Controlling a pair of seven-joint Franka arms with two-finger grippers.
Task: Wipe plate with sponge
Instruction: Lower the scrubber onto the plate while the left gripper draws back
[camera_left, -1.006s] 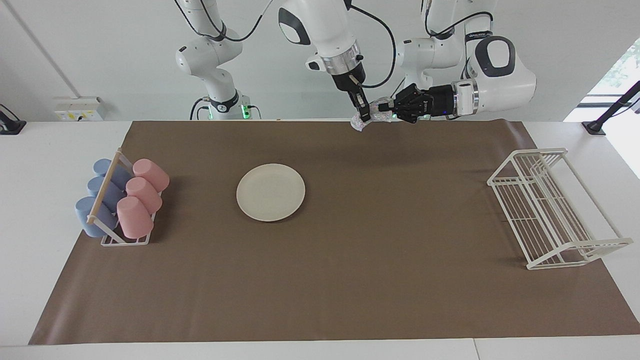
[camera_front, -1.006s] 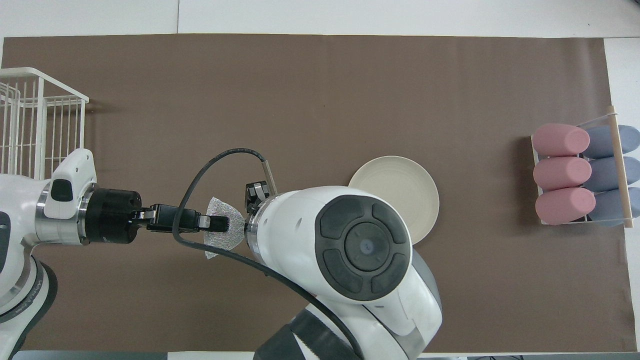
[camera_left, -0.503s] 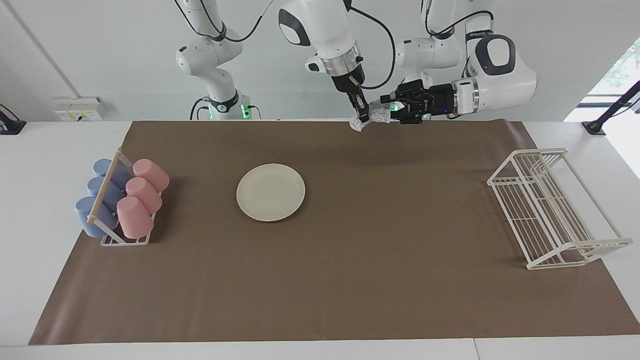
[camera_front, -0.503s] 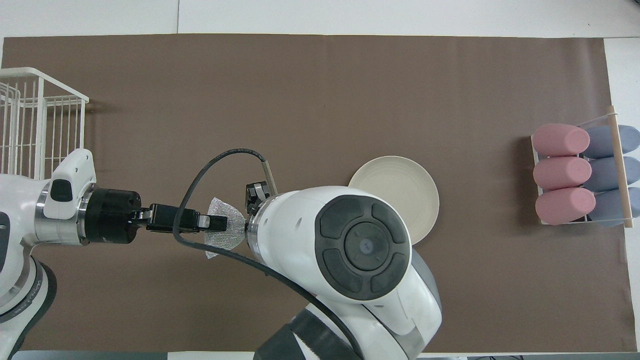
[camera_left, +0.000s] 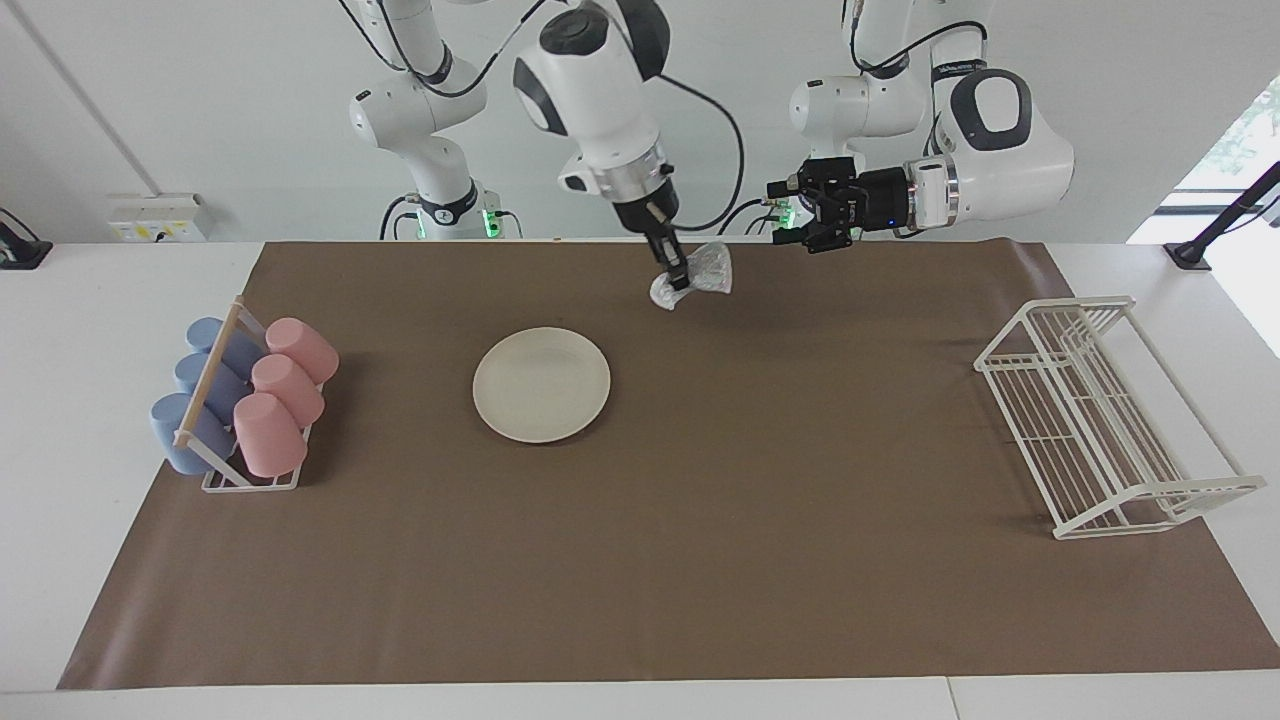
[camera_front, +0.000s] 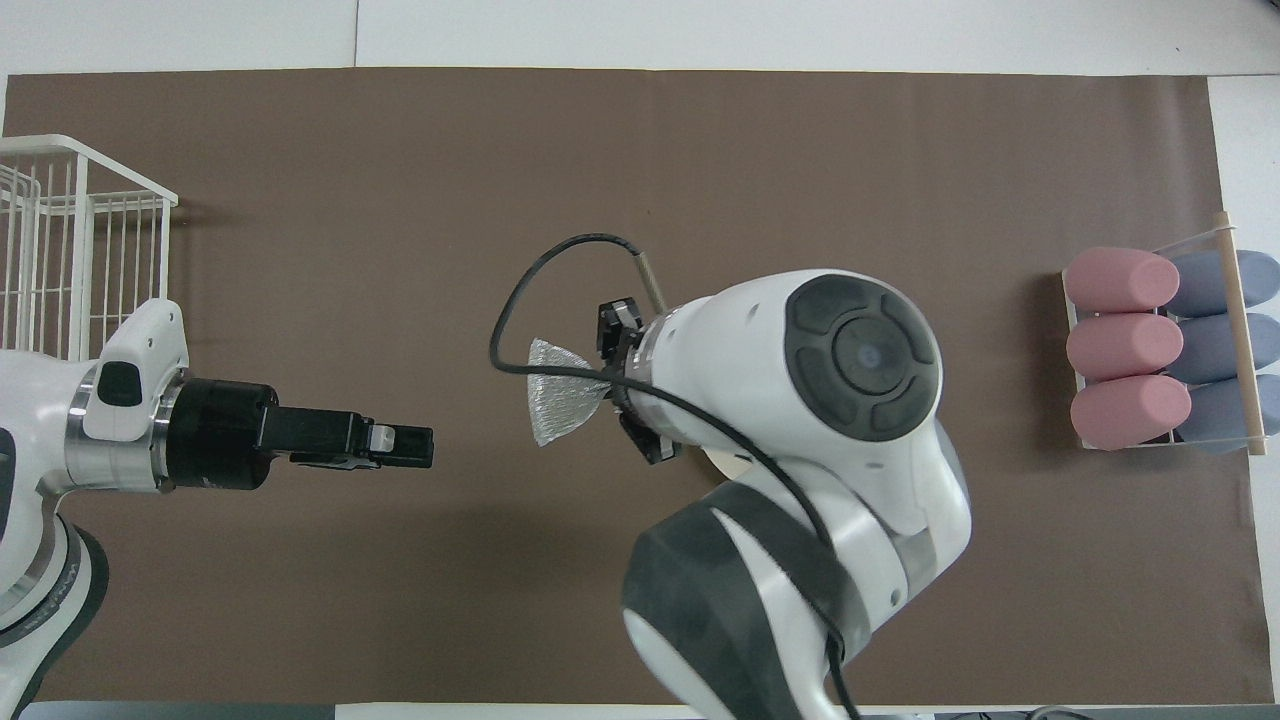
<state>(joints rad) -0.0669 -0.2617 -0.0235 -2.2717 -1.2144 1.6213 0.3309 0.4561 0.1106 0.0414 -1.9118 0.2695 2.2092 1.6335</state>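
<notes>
Brown mat (camera_left: 700, 560) on a white table; plate (camera_left: 541, 384) flat at mid-mat — the overhead view hides nearly all of it; right gripper (camera_left: 677, 278) points down, clamping the sponge above the mat; left gripper (camera_left: 790, 210) horizontal, fingers apart, empty.

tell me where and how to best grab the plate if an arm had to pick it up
Grip the plate by its shallow rim, probably at the edge nearest the robots, one finger over the lip and one under. It lies flat on the brown mat with nothing touching it, so a straight top-down pinch has nothing to close on.
</notes>
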